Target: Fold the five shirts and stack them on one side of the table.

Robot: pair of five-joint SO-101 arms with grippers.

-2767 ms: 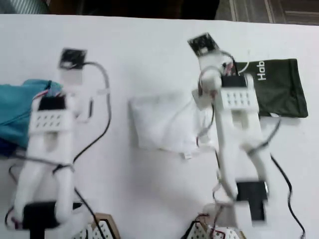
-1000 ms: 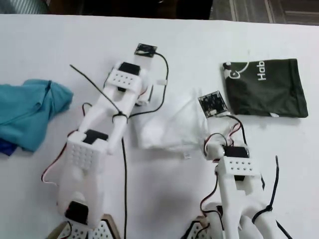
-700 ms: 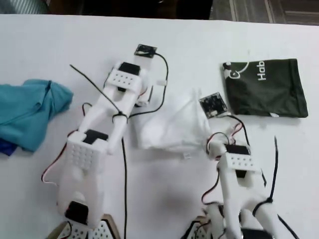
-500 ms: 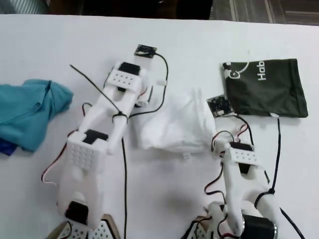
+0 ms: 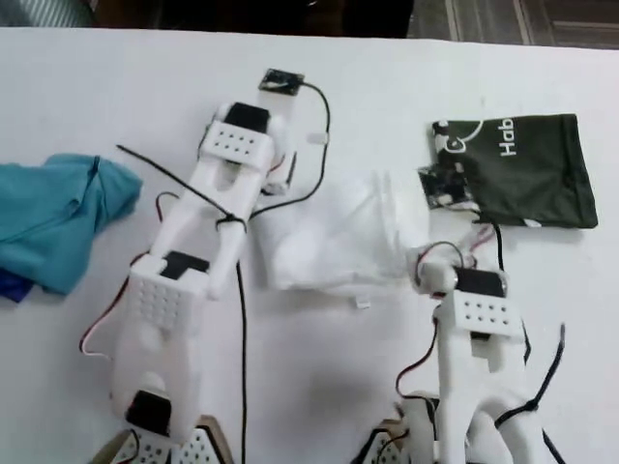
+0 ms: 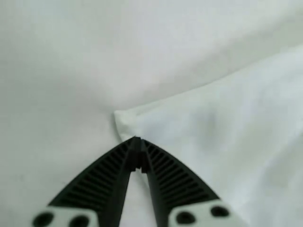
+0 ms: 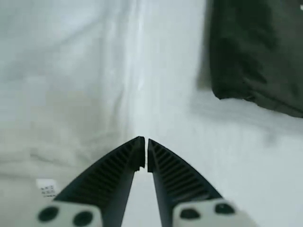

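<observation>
A white shirt [image 5: 329,237] lies partly folded at the table's middle. My left gripper [image 6: 137,142] is shut with its tips on the far left corner of this white shirt [image 6: 213,118]. My right gripper [image 7: 144,142] is shut on a raised ridge of the white shirt [image 7: 71,71] at its right edge. A folded dark green shirt [image 5: 517,174] lies flat at the far right, close beside the right gripper, and the dark green shirt [image 7: 260,47] is apart from the white one. A crumpled teal shirt [image 5: 53,217] sits at the left edge.
The white table [image 5: 387,68] has bare room along the far side and in front of the white shirt. Something dark blue [image 5: 10,285] peeks from under the teal shirt. Both arm bases with their cables [image 5: 242,338] stand at the near edge.
My right arm has drawn the white shirt's right edge to the right, toward the dark green shirt. My left arm has shifted slightly farther away at the shirt's corner.
</observation>
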